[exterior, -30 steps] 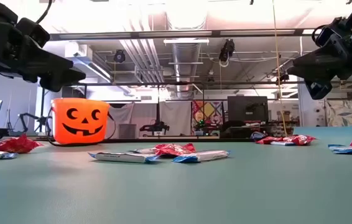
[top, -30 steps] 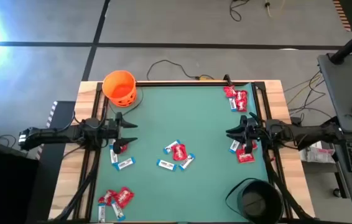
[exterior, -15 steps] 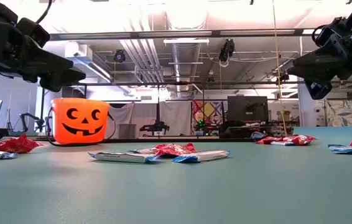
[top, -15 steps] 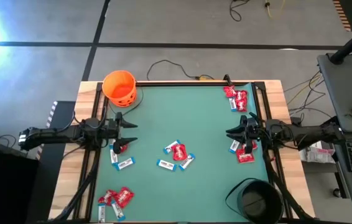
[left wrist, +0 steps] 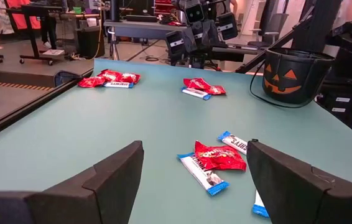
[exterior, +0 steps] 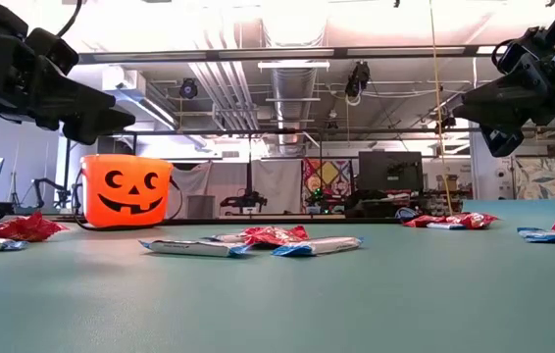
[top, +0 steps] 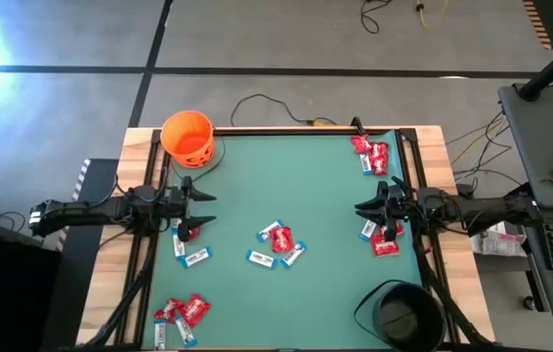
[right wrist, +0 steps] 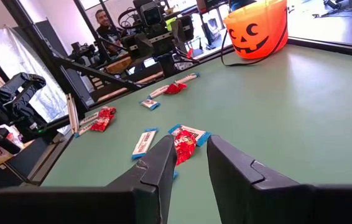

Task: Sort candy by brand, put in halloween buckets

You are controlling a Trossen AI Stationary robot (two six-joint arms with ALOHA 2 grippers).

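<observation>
**Both arms raised over a counter scattered with candy**

Nearest the front edge of the green-topped counter (top: 325, 186), as the high view shows it, the round black plastic bucket with a thin bail handle (top: 402, 315) stands at the right front corner. A cluster of red squarish packets and slim blue-and-white bars (top: 180, 315) lies at the left front corner.

Further in, a small group of the same two kinds of candy (top: 277, 244) lies in the middle of the counter, a red packet among blue-and-white bars. To its left a blue-and-white bar (top: 196, 258) lies close to another, with one more red packet (top: 190, 232) and a bar just beyond it.

The left hand (top: 201, 207) hangs over the left side of the counter, near that red packet and clear of the surface. Its fingers (left wrist: 119, 174) are spread wide apart and hold nothing. The right hand (top: 366, 208) hangs over the right side, facing the left one, above a small pile of red packets and blue-and-white bars (top: 382, 238). Its fingers (right wrist: 232, 168) stand only a narrow gap apart, with nothing between them.

At the far right corner another heap of red packets and bars (top: 370, 154) lies near the counter's edge. At the far left corner the bright orange round plastic bucket with a black jack-o'-lantern face (top: 189, 137) stands upright. A dark cable (top: 267, 103) runs across the floor beyond it.
</observation>
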